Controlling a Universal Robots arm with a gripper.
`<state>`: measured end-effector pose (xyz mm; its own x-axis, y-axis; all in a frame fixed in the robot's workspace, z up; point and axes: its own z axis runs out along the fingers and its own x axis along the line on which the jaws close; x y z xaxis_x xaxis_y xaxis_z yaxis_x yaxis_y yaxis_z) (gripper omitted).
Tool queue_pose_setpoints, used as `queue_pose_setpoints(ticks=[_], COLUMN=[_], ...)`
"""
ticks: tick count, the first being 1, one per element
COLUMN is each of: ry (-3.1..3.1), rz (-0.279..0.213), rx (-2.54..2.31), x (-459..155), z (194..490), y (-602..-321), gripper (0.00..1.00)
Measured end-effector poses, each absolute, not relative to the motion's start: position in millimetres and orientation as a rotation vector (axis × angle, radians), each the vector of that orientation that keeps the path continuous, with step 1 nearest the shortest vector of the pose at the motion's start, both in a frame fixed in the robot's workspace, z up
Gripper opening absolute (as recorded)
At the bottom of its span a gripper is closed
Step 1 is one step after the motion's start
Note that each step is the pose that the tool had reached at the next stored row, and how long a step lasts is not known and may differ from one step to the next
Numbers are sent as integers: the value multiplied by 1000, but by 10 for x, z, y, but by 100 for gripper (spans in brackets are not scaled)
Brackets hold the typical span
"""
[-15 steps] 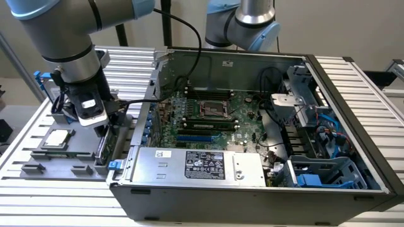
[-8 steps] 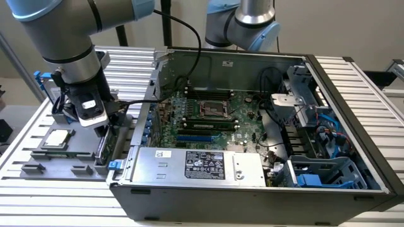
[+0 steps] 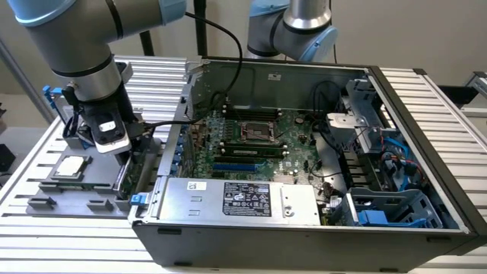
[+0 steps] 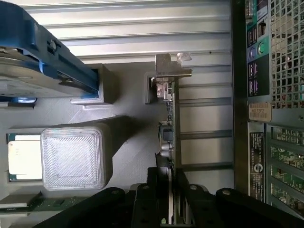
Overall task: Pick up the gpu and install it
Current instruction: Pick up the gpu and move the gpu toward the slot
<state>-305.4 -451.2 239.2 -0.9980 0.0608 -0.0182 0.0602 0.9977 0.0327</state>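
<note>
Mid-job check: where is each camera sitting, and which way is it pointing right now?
Exterior view: off the arm, raised, looking down into the open computer case and the grey fixture at the exterior view's left; the arm and its tool show.
Wrist view: on the wrist, looking along the tool at the gpu, seen edge-on in the fixture; the tool's black end shows.
Both show the tool, fixture, silver chip and case.

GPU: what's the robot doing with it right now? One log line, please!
tool: at the gpu | gpu: standing on edge in grey tray | gpu: outside computer case, not installed
</note>
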Motion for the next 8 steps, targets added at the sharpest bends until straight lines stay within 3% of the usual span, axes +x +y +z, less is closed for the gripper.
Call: queue_pose_setpoints(ticks=[8], ry=[3123], rz=[52], rx=[3], x=[-3072], z=[2392], y=[-4512], gripper=[0])
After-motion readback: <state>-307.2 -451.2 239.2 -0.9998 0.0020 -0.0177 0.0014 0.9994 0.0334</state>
